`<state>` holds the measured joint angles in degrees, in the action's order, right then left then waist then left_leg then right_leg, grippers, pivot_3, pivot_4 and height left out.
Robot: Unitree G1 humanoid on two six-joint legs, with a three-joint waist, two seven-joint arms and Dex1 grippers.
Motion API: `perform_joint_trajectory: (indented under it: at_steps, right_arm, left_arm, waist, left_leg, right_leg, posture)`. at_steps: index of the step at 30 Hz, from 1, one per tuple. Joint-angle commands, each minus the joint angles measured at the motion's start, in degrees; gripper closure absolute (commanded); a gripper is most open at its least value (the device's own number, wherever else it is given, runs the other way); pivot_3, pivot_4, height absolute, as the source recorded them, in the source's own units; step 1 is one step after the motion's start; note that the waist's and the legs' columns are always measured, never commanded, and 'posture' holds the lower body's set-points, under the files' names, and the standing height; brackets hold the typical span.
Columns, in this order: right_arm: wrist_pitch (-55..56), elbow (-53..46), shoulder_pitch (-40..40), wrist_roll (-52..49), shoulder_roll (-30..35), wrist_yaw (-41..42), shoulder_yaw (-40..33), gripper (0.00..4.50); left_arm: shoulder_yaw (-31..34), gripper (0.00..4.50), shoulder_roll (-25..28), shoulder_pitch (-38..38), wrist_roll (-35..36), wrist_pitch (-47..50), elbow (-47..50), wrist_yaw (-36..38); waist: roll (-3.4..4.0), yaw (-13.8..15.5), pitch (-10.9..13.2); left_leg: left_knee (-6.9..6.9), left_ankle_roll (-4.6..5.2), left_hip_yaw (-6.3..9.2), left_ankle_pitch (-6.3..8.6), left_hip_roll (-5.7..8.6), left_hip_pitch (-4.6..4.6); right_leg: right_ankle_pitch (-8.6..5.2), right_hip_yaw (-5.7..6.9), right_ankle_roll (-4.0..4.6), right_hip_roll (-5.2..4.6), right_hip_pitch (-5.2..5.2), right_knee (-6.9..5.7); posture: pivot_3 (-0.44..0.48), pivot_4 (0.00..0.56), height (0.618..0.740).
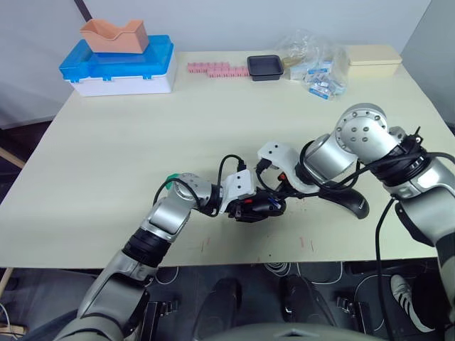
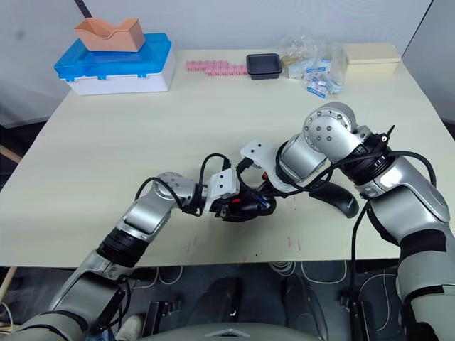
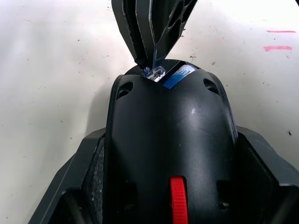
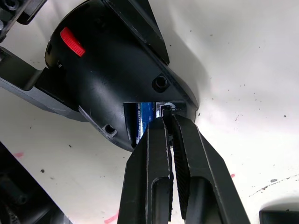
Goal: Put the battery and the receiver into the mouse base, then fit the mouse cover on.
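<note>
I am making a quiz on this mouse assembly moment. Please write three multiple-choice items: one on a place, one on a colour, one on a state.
1. Where does the smooth glossy black mouse cover lie?
A. on the blue box
B. on the table beside the right arm
C. in the small black tray

2. What colour is the scroll wheel of the black mouse base?
A. red
B. green
C. white

3. How is the mouse base held?
A. it lies free
B. a person's hand holds it
C. the left gripper grips its sides

Answers: 1 B, the cover rests on the table near that arm. 2 A, both wrist views show it red. 3 C, the black fingers flank the base.
</note>
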<state>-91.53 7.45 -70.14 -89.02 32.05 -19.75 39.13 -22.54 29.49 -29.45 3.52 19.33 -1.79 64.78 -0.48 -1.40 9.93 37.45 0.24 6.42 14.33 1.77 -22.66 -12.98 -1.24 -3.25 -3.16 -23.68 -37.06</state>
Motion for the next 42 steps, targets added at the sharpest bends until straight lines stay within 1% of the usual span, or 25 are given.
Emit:
perform_joint_trajectory:
  at_steps: [1,8,14,25,26,27,28,29,37,42]
  right_arm:
    - [-1.0,-2.7,2.0,3.2,-0.2,-1.7,-2.8,4.50]
    - [-1.0,-5.5,4.5,4.8,-0.2,-2.0,-4.9,4.50]
    - [-1.0,-5.2,5.5,1.9,1.0,-2.6,-4.1,4.50]
    - [-1.0,-3.8,6.0,-2.0,0.7,-5.5,-3.9,4.50]
    - [-1.0,-3.8,5.9,-2.2,0.7,-5.6,-3.8,4.18]
    - [-1.0,-3.8,5.9,-2.4,0.7,-5.8,-3.8,3.99]
    - [-1.0,-3.8,5.9,-2.5,0.7,-6.0,-3.9,3.62]
    - [-1.0,-3.8,5.9,-2.5,0.7,-6.1,-3.9,3.46]
    - [-1.0,-4.2,5.2,-3.9,1.4,-6.4,-4.3,3.46]
    - [-1.0,-6.6,4.6,-5.3,4.0,-4.7,-5.3,3.46]
  left_arm:
    - [0.2,1.54,0.7,-0.2,-0.9,1.1,-1.5,-0.7]
    - [0.1,1.54,0.8,-0.3,-1.0,1.1,-1.6,-0.6]
    - [-0.1,1.54,0.7,-0.5,-1.0,0.9,-1.9,-0.4]
    - [0.0,1.54,0.4,-0.6,-1.0,1.1,-1.9,-0.6]
    - [0.0,1.54,0.3,-0.6,-1.0,1.0,-1.9,-0.6]
    - [0.0,1.54,0.3,-0.5,-1.0,1.0,-1.9,-0.6]
    - [-0.1,1.54,0.3,-0.5,-1.1,1.0,-1.9,-0.7]
    - [-0.1,1.54,0.3,-0.5,-1.1,1.0,-1.9,-0.7]
    - [-0.2,1.54,0.4,-0.2,-1.0,1.1,-1.6,-0.7]
    - [-0.2,1.54,0.2,-0.2,-1.1,1.0,-1.5,-0.8]
  waist:
    - [0.00,0.0,0.0]
    - [0.00,-0.1,0.0]
    - [0.00,-0.1,0.0]
    - [0.00,0.0,0.0]
    - [0.00,0.0,0.0]
    - [0.00,0.0,0.0]
    - [0.00,0.0,0.0]
    - [0.00,-0.1,0.0]
    - [0.00,-0.1,0.0]
    - [0.00,-0.1,0.0]
  left_leg:
    - [0.00,0.00,0.00,0.00,0.00,0.00]
    - [0.01,0.00,-0.01,0.00,0.00,0.01]
    - [0.01,0.00,-0.01,0.00,-0.01,0.01]
    - [0.01,0.00,-0.01,0.00,-0.01,0.00]
    - [0.01,0.00,-0.01,0.00,-0.01,0.00]
    - [0.01,0.00,-0.01,0.00,-0.01,0.00]
    - [0.01,0.00,-0.01,0.00,-0.01,0.00]
    - [0.00,0.00,-0.02,0.00,-0.01,0.00]
    - [0.01,0.00,-0.01,-0.01,-0.01,0.02]
    - [0.01,0.00,-0.01,-0.01,-0.01,-0.01]
  right_leg:
    - [0.00,0.00,0.00,0.00,0.00,0.00]
    - [0.01,-0.01,0.01,0.00,0.00,-0.01]
    - [0.01,-0.01,0.02,0.00,0.00,-0.02]
    - [0.01,-0.01,0.02,0.00,0.00,-0.02]
    - [0.01,-0.01,0.02,0.00,0.00,-0.02]
    - [0.01,-0.01,0.02,0.00,0.00,-0.02]
    - [0.01,-0.01,0.02,0.00,0.00,-0.02]
    - [0.01,-0.02,0.02,0.00,0.00,-0.01]
    - [0.01,0.00,0.02,0.01,0.00,-0.02]
    - [0.02,-0.01,0.02,0.00,0.00,-0.02]
  posture:
    - [0.000,0.150,0.740]
    - [0.000,0.150,0.740]
    - [0.000,0.150,0.740]
    - [0.000,0.150,0.740]
    - [0.000,0.150,0.740]
    - [0.000,0.150,0.740]
    - [0.000,0.150,0.740]
    - [0.000,0.150,0.740]
    - [0.000,0.150,0.740]
    - [0.000,0.150,0.740]
